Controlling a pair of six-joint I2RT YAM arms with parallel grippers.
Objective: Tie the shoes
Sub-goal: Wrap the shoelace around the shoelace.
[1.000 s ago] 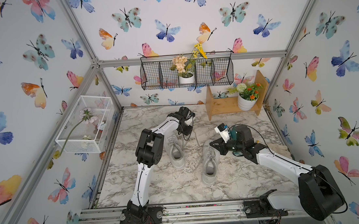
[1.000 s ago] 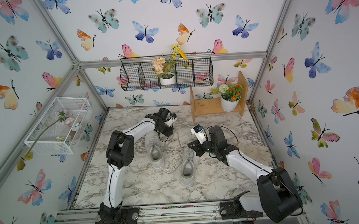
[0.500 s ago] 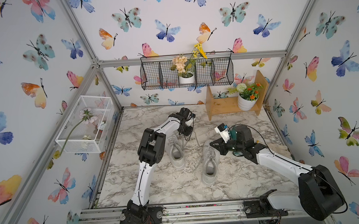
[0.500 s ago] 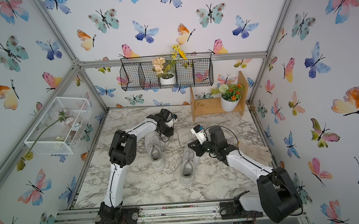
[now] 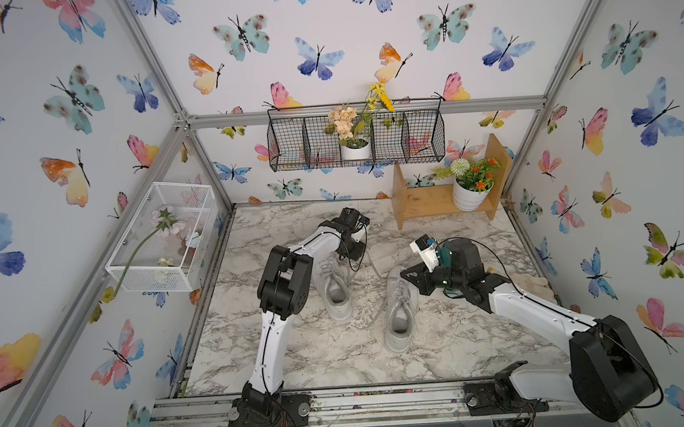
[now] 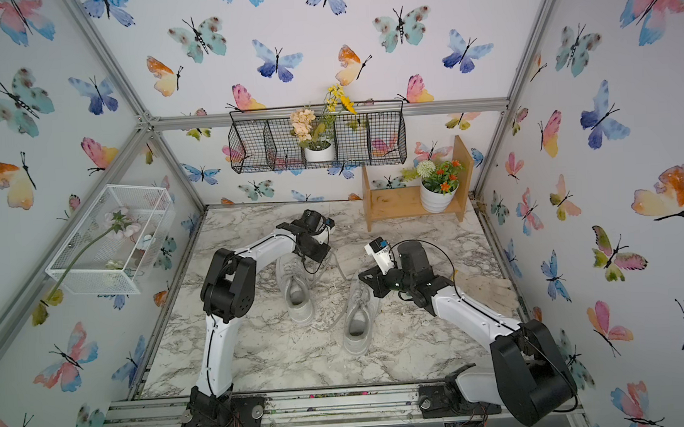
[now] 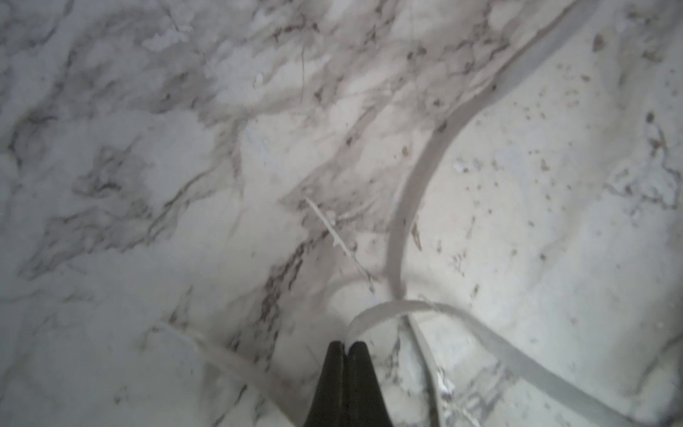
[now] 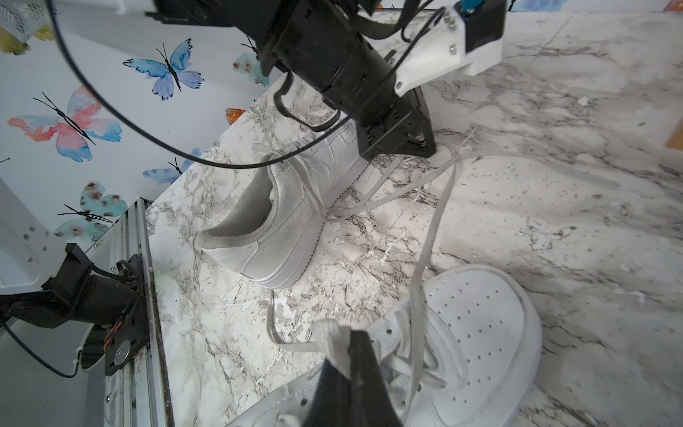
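Firmly, left end effector (image 7: 345,347) pinches lace (image 7: 384,306) beyond shoes (image 5: 338,293); right end effector (image 8: 353,345) pinches lace (image 8: 330,334) above.

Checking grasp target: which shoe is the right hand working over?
The shoe on the robot's right: the right hand is shut on a lace above its eyelets. The other shoe stands apart, to its left.

both top views: high front, down on whole table (image 5: 319,356) | wrists: close above it
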